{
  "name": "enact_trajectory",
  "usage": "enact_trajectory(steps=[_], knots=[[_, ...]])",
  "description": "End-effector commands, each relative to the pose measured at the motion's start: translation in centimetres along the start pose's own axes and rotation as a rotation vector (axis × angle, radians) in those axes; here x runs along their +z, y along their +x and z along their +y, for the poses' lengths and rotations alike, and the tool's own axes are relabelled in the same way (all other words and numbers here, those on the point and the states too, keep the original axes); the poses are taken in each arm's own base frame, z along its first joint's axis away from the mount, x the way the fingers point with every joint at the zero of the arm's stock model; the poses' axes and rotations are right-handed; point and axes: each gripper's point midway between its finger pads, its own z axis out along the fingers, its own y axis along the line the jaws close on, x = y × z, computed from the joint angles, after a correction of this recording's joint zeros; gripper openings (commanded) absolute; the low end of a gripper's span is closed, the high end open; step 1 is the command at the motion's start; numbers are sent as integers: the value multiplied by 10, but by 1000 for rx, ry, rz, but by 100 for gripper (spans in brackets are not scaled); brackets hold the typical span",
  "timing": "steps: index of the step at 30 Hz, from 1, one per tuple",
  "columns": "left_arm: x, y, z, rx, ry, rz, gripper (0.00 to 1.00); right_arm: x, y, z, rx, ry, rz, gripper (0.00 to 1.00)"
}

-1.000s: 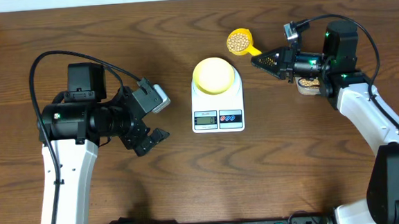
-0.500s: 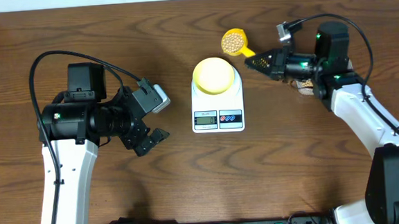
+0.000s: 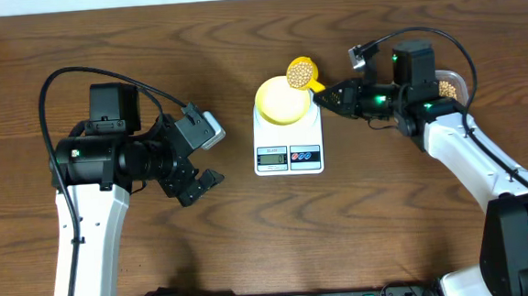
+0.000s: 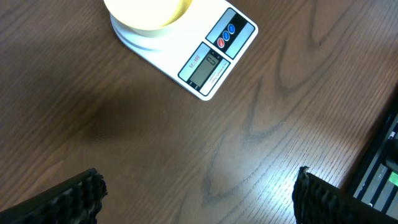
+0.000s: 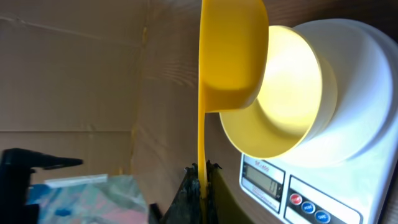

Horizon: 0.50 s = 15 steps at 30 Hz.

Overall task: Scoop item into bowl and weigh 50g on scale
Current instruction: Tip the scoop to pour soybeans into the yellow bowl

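Right hand (image 3: 326,93), stretched leftward, holds scoop (image 3: 301,72) above bowl (image 3: 278,104).

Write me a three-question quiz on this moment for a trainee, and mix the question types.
1. True or false: the left gripper is shut on the bowl.
2. Pick one. The scoop, pinched by its handle in the right gripper, is: A) up at the bowl's rim, loaded with beans; B) lying beside the left arm; C) dropped inside the bowl, empty.
3. Fill in: the bowl sits on the white ____.

Key: 1 false, it is open and well away from the bowl. 2 A. 3 scale.
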Motion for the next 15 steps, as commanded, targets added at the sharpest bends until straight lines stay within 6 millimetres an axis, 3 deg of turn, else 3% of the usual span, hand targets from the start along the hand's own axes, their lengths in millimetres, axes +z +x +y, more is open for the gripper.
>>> enact_trajectory(steps=[1, 8, 15], knots=[[-1, -1, 0, 5, 3, -7, 98, 9, 0, -6, -63, 56, -16, 1], [-1, -1, 0, 5, 3, -7, 98, 20, 7, -18, -82, 165, -26, 1], [-1, -1, 1, 5, 2, -7, 98, 24, 12, -15, -125, 166, -12, 1]])
